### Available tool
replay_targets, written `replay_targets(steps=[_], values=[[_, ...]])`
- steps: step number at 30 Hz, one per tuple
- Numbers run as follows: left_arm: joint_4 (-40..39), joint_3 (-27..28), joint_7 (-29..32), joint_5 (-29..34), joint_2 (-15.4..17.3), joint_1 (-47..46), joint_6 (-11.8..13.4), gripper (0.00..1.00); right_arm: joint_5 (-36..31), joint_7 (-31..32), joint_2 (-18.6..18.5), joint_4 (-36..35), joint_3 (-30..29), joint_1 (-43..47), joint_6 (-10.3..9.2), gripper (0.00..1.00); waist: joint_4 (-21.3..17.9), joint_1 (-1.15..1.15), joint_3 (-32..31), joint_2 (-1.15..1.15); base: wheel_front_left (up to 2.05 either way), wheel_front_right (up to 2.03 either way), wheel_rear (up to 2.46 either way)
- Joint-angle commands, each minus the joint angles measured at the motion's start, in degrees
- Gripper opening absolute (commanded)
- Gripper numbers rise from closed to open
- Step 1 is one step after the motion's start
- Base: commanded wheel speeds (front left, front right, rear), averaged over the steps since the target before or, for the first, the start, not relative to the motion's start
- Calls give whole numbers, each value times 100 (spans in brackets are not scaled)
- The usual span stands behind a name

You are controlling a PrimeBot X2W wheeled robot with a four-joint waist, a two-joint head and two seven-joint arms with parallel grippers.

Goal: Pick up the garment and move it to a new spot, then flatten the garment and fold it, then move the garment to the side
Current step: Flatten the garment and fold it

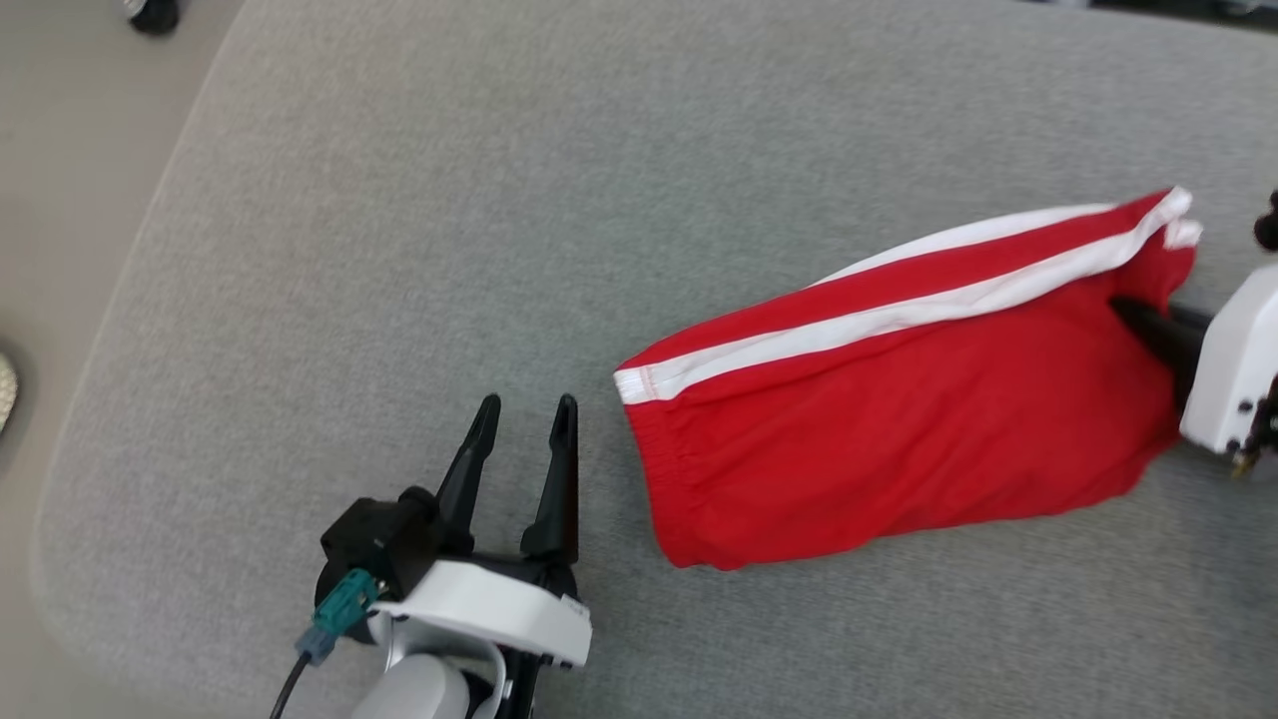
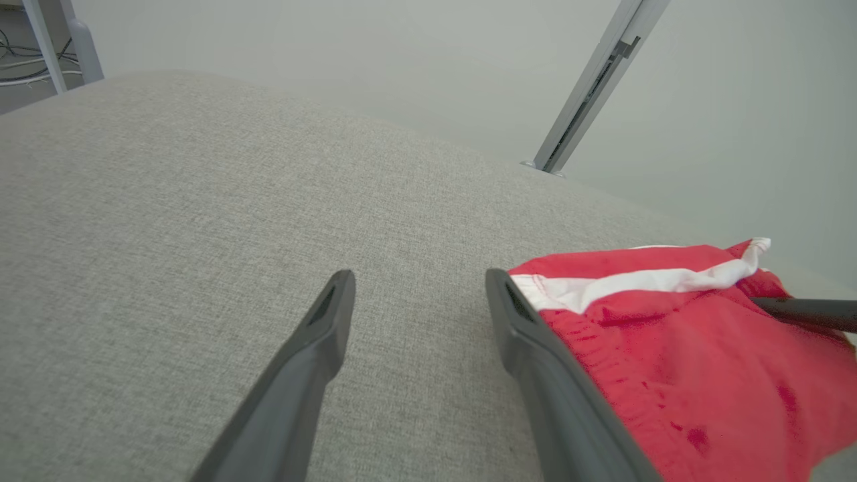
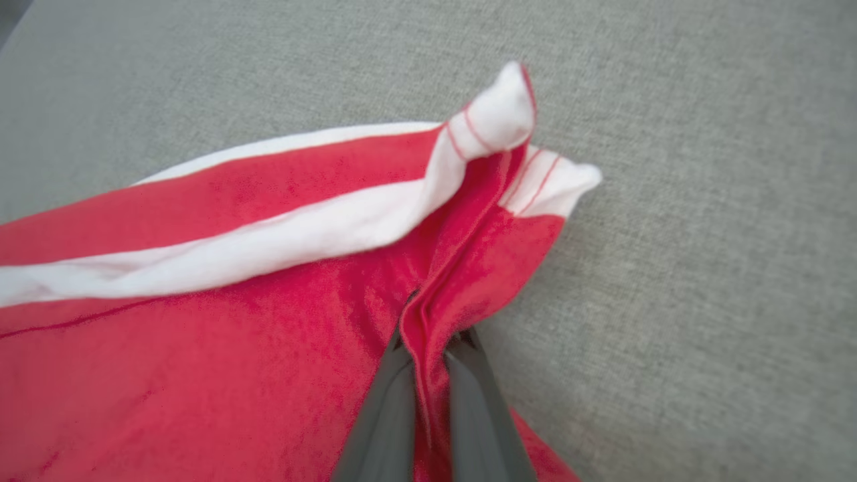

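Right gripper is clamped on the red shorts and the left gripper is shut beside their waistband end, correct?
No: the left gripper is open, not shut, as the left wrist view shows. The right gripper is clamped on the red shorts, and the left one sits beside their waistband end.

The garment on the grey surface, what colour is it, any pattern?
The garment is red with white stripes along one edge; the head view shows it best.

White casing [image 1: 489,609], dark fingers [image 1: 559,469], teal connector [image 1: 344,602]
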Motion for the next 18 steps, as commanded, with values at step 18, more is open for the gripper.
replay_targets(steps=[18], values=[[109,479,-26,496,480,1185,-338,100,809,-1109,15,621,-1337,1640,10,0,-1086,0,-1270,0,0,0,0]])
